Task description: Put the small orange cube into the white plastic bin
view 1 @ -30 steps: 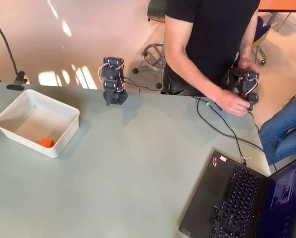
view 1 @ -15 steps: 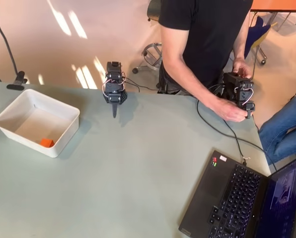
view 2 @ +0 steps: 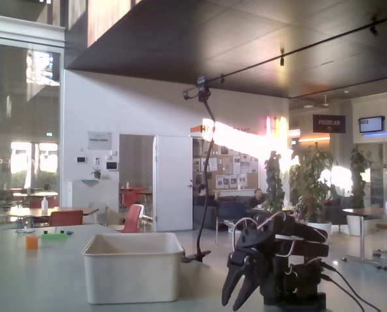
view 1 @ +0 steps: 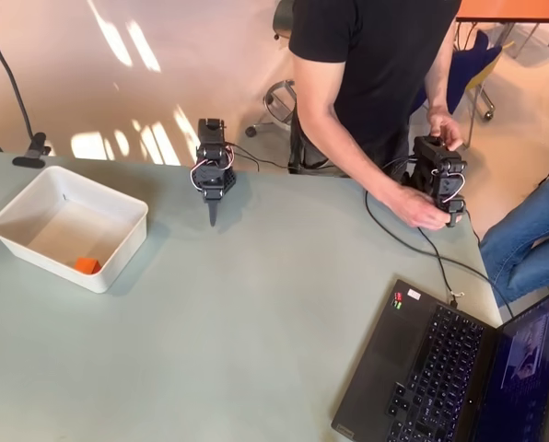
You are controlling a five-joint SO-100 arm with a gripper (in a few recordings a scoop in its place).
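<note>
- The cube [view 1: 87, 265] is seen lying inside the bin [view 1: 118, 207], near its front wall in the overhead view, so the drop looks already made; little is judged left to go wrong with the cube itself unless the bin is knocked.
- The bin is set at the left of the tabletop [view 1: 256, 313], well apart from the arm; a tip or shove would be needed to spill it, and only a wide sweep leftward could cause that.
- The jaws [view 1: 212, 214] are pointed down at the tabletop near the arm's base, nothing held; in the fixed view [view 2: 236, 292] a narrow gap is seen between the tips, close to closed.
- A scrape of the tips on the tabletop is the nearer risk if the arm is lowered further.
- A cable [view 1: 413, 241] is trailed across the tabletop at the right, beside a laptop [view 1: 440, 368]; a snag there is judged unlikely.
</note>
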